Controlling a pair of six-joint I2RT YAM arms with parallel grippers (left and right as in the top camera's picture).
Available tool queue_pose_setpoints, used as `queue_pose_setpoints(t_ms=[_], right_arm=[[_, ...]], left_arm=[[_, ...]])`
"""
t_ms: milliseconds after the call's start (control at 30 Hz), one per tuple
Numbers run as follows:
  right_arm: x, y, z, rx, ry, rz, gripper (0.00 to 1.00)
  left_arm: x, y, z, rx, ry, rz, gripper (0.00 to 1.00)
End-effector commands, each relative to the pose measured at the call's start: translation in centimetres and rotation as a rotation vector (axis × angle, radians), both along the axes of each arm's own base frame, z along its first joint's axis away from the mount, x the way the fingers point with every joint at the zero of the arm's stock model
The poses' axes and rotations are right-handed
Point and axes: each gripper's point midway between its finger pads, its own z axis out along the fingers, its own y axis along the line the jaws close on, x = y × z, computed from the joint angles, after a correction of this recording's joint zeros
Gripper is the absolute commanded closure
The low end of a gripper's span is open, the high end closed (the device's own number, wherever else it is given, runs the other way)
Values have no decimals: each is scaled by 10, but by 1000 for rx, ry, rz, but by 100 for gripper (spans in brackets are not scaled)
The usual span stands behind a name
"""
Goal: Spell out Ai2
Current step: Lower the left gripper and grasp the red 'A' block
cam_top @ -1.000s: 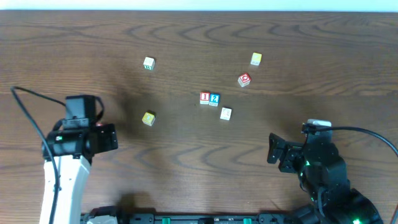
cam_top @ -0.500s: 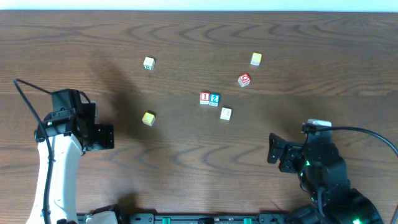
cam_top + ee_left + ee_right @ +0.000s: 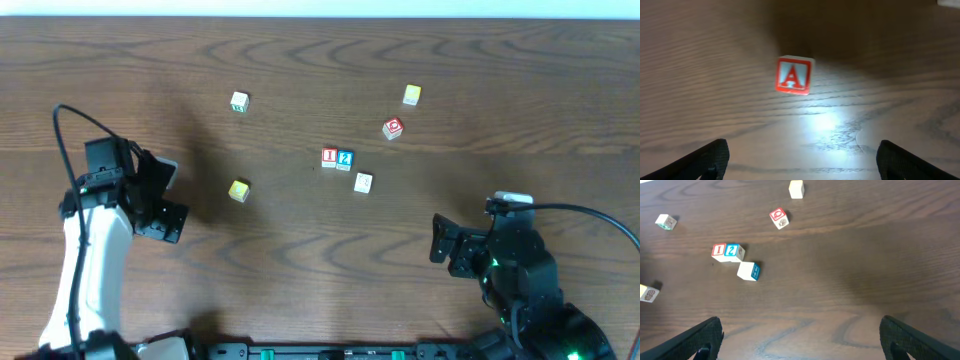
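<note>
Progress approx 2/3: I block (image 3: 329, 157) & 2 block (image 3: 345, 158) touch, A block (image 3: 794, 75) lies well apart. L claw (image 3: 802, 152) gapes wide, empty.

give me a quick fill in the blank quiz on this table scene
1. The lit block ahead of the left gripper shows the red letter ___.
2. Mid-table, the red block touches a blue block marked ___.
3. The left gripper and the right gripper hold nothing; both are ___.

Missing words: A; 2; open
</note>
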Motion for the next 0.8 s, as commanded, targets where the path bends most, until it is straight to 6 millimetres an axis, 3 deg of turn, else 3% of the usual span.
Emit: queue_pose_setpoints(t_ms=[0, 267, 500, 767], right_arm=[[0, -3, -1, -18, -4, -7, 1], [0, -3, -1, -18, -4, -7, 1], [0, -3, -1, -18, -4, -7, 1], [0, -3, -1, -18, -4, -7, 1]], left_arm=[[5, -3, -11, -28, 33, -48, 5], [12, 1, -32, -23, 71, -79, 5], [32, 13, -31, 36, 4, -83, 5], [42, 15, -29, 46, -36, -82, 5]])
